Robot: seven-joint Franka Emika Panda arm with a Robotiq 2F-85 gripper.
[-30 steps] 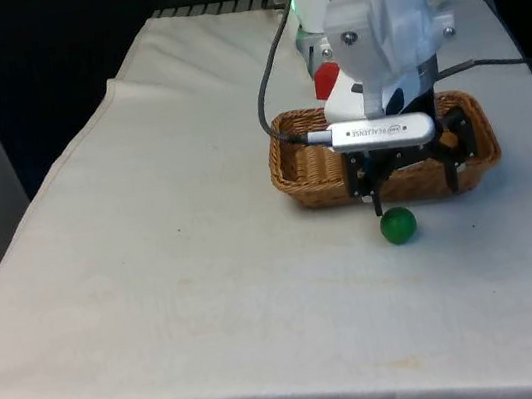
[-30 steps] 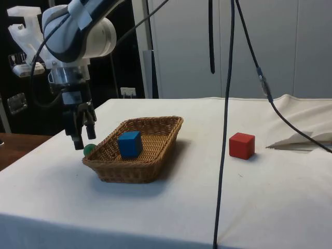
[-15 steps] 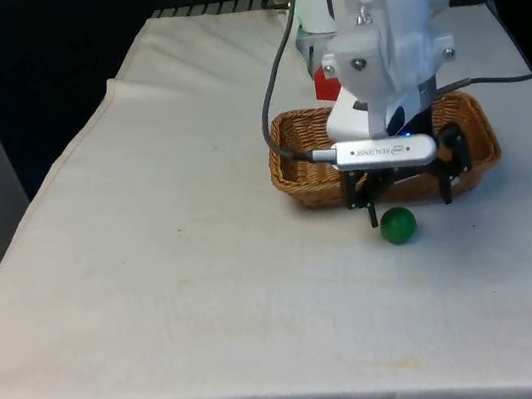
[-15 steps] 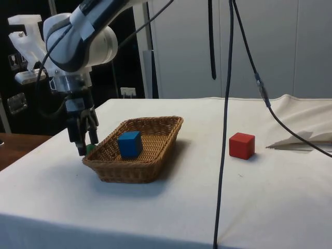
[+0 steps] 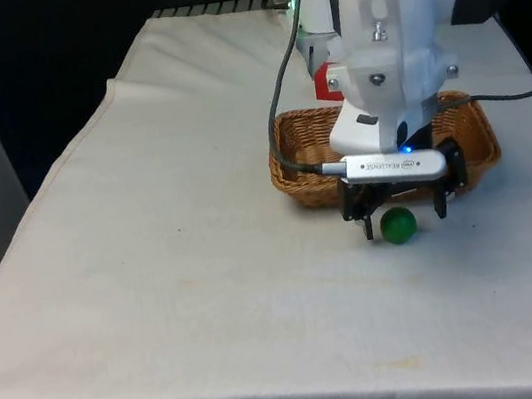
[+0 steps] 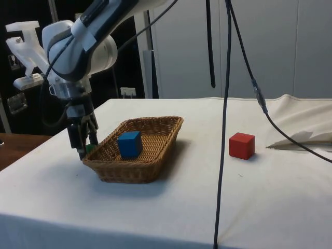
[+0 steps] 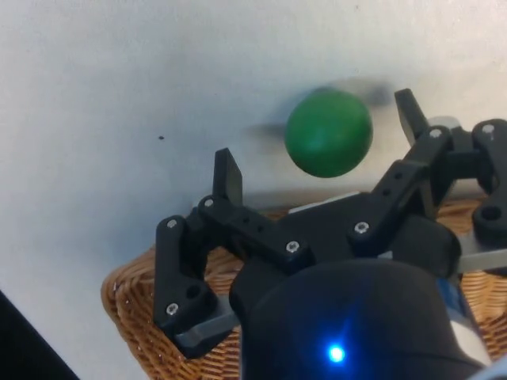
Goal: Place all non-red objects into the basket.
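2 black fingers of the gripper stand spread wide on either side of the green ball, low over the white cloth, neither one touching it. That ball lies on the cloth just outside the wicker basket, at the basket's near wall in the front view. Inside the basket sits 1 blue cube. 1 red cube rests on the cloth well apart from the basket.

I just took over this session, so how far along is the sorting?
Done: the blue cube sits in the basket. In hand: the open gripper is low around the green ball on the cloth beside the basket, not yet gripping it. Left: lift the ball into the basket. The red cube stays on the table.
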